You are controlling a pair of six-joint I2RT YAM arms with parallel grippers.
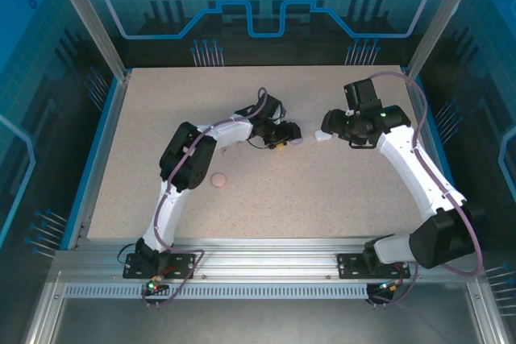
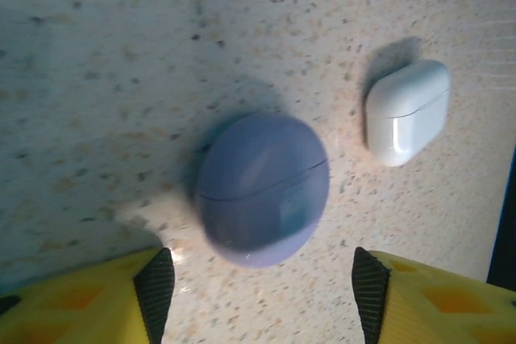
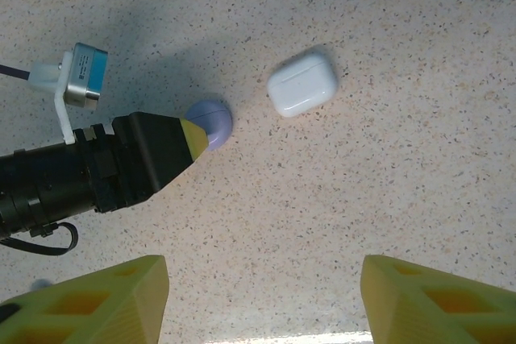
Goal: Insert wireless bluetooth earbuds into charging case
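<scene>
A closed, round purple charging case lies on the speckled table just ahead of my left gripper, which is open with nothing between its pads. The purple case also shows in the right wrist view, touching the tip of the left gripper. A closed white charging case rests a little to its right, and the white case sits apart from the purple one. My right gripper hangs open above bare table. The earbuds are on the table beside my left forearm.
A pink round case lies alone near the left arm's elbow. Both grippers meet over the middle back of the table. Metal frame posts and blue panels wall the sides.
</scene>
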